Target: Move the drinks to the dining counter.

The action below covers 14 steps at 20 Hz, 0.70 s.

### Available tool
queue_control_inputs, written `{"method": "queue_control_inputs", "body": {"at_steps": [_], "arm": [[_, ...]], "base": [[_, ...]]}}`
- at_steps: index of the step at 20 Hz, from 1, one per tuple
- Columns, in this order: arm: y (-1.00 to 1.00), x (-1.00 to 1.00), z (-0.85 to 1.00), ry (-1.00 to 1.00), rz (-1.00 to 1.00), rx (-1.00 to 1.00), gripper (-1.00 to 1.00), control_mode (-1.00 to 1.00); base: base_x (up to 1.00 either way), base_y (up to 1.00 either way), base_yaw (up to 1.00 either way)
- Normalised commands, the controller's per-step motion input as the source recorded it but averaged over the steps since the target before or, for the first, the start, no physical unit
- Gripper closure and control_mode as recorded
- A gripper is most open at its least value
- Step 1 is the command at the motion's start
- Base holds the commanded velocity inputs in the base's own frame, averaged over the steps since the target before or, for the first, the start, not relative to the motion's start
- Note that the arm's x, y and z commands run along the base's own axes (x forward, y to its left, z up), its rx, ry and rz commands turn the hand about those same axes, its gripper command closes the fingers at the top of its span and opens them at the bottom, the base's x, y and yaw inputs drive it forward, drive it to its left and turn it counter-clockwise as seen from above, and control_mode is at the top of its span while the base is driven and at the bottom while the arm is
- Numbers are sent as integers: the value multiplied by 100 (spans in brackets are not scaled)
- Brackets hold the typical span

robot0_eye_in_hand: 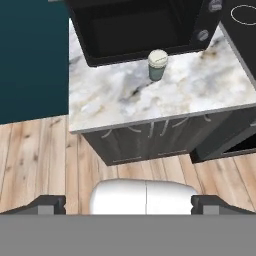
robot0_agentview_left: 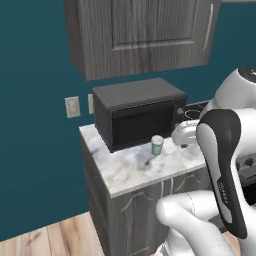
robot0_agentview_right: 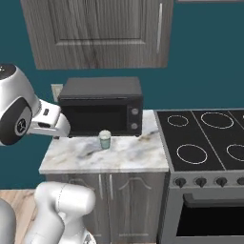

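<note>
We see our end effector (robot0_eye_in_hand: pixel 128 202) spread wide and holding nothing, high above the marble surface (robot0_eye_in_hand: pixel 200 90), where a small, seemingly white-lidded cup (robot0_eye_in_hand: pixel 157 65) stands just before the black microwave (robot0_eye_in_hand: pixel 135 27).

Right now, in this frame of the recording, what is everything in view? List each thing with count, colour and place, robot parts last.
microwave: one, black, at the back of the small worktop, door facing out.
cup: one, pale green with a white lid, upright on the worktop just in front of the microwave.
worktop: one, white-grey veined marble, on dark grey cabinets.
wall cabinet: one, grey wood grain, above the microwave.
stove: one, black top with white burner rings, directly beside the worktop, knobs along its front.
wall outlets: two, white, on the teal wall beside the microwave.
floor: light wood planks.
arm: one, white with dark joints, raised in front of the worktop.
gripper: one, jaws wide open, holding nothing.
</note>
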Motion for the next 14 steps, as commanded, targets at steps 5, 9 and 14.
{"method": "queue_control_inputs", "body": {"at_steps": [5, 9, 14], "arm": [[0, 0, 0, 0, 0, 0, -100, 100], [0, 0, 0, 0, 0, 0, -100, 100], [0, 0, 0, 0, 0, 0, -100, 100]], "base": [[22, -16, 0], [13, -50, 3], [44, -45, 36]]}}
